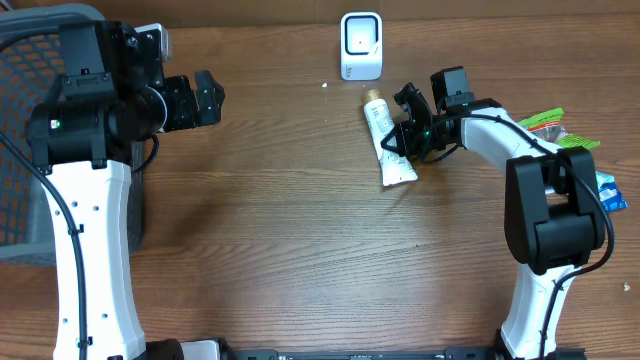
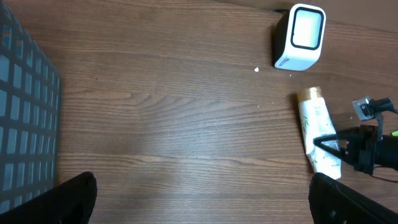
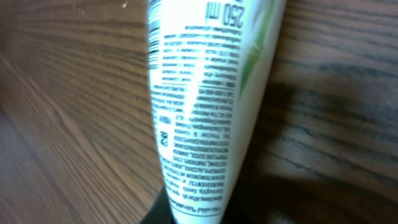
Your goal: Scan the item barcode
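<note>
Wooden table (image 1: 300, 230), bare grain nearest the arm bases. Left side: left gripper (image 1: 212, 97) released, jaws wide, hanging over the wood beside a grey plastic basket (image 1: 25, 130). Right side: right gripper (image 1: 400, 143) clenched on the wide flat half of a white lotion tube (image 1: 380, 125). The tube points its cap toward the far edge (whether it rests on the wood or sits just off it, cannot tell). Its fine print faces the right wrist camera. Green snack packets (image 1: 545, 120) lie beyond the right arm. Farthest: white barcode scanner (image 1: 361, 45), upright, near the tube's cap, not touching.
</note>
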Tool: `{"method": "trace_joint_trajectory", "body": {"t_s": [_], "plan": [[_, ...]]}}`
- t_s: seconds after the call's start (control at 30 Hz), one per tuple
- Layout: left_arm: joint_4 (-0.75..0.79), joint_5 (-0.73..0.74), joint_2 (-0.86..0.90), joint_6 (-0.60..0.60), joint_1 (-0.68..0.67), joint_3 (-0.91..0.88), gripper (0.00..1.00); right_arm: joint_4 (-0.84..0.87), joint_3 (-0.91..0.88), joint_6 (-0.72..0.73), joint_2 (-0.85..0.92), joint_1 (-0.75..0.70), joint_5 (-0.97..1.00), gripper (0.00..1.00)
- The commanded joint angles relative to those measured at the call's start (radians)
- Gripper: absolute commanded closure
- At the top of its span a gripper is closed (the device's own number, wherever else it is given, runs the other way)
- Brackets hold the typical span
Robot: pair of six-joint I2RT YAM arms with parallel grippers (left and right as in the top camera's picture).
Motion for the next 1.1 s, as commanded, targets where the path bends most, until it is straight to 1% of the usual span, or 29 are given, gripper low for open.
{"method": "trace_joint_trajectory", "body": {"t_s": [0.0, 0.07, 0.17, 0.23, 0.33, 0.4, 0.53, 0.9, 1.07], "plan": [[0.001, -0.006, 0.002, -0.007, 0.003, 0.021, 0.0, -0.002, 0.023, 0.124, 0.009, -0.013, 0.005, 0.96], [0.001, -0.006, 0.002, -0.007, 0.003, 0.021, 0.0, -0.012, 0.037, 0.176, -0.011, -0.026, -0.015, 0.96], [0.001, -0.006, 0.002, -0.007, 0.003, 0.021, 0.0, -0.025, 0.051, 0.174, -0.074, -0.039, -0.062, 0.96], [0.001, -0.006, 0.002, -0.007, 0.003, 0.021, 0.0, -0.032, 0.053, 0.166, -0.137, -0.042, -0.062, 0.96], [0.001, -0.006, 0.002, -0.007, 0.003, 0.021, 0.0, -0.047, 0.053, 0.115, -0.267, -0.042, -0.061, 0.96], [0.001, -0.006, 0.002, -0.007, 0.003, 0.021, 0.0, -0.05, 0.053, 0.106, -0.366, -0.042, -0.056, 0.96], [0.001, -0.006, 0.002, -0.007, 0.003, 0.021, 0.0, -0.064, 0.053, 0.108, -0.472, -0.042, -0.05, 0.96], [0.001, -0.006, 0.002, -0.007, 0.003, 0.021, 0.0, -0.092, 0.053, 0.115, -0.494, -0.034, -0.031, 0.96], [0.001, -0.006, 0.002, -0.007, 0.003, 0.021, 0.0, -0.037, 0.053, 0.119, -0.493, -0.032, 0.027, 0.96]]}}
